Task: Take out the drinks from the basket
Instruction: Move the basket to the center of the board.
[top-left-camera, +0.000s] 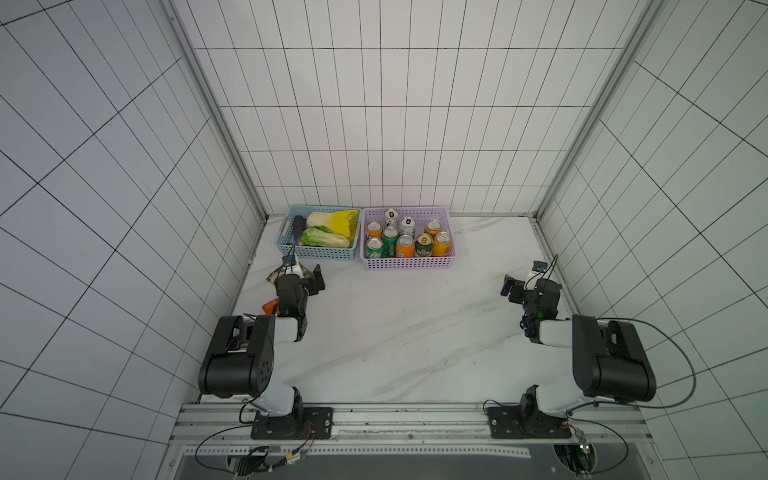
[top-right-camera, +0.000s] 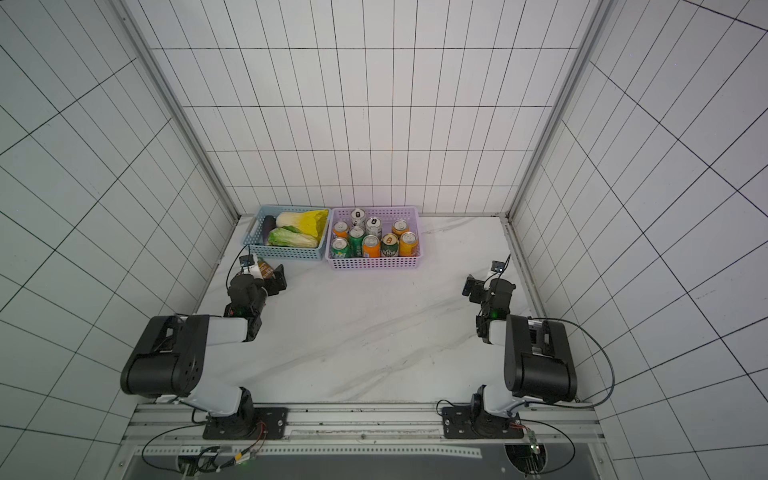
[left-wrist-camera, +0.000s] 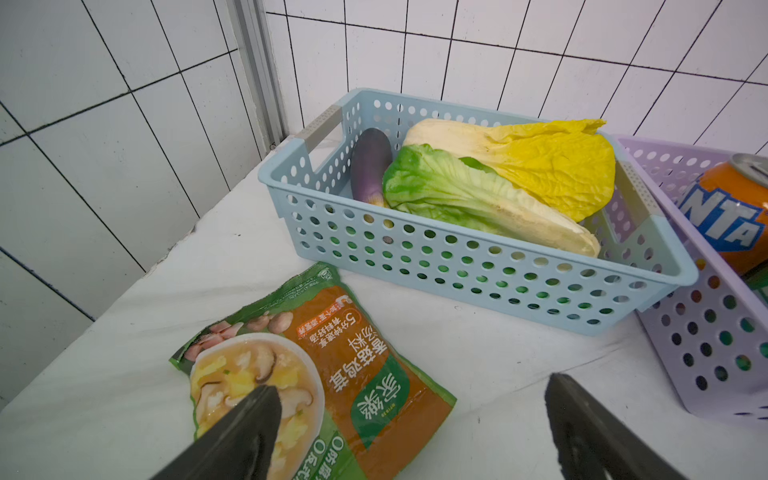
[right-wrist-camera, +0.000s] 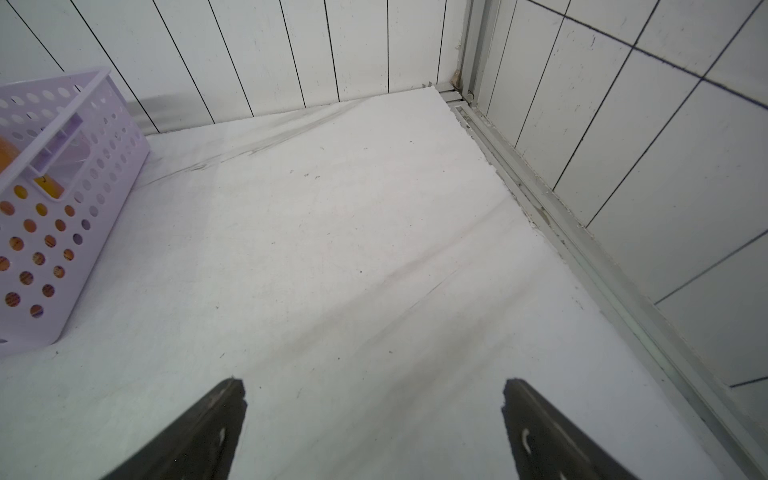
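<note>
Nine drinks in the basket at 12 o'clock: four orange, two green, two silver, one dark green. Blue basket just beside, at 11 o'clock. Both jaws spread, empty.

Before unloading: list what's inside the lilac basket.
Nine upright cans in the lilac basket: four orange, two green, two silver-white, one dark green. Anything beneath them is hidden.

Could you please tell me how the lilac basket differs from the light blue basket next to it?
Colour: the lilac basket is pale purple, while the light blue basket is pale blue.
Size: the lilac basket is somewhat wider than the light blue basket.
Contents: the lilac basket holds nine upright drink cans. The light blue basket holds a yellow cabbage, a green cabbage and an eggplant.
Both are rectangular perforated plastic baskets, standing side by side at the back wall.
</note>
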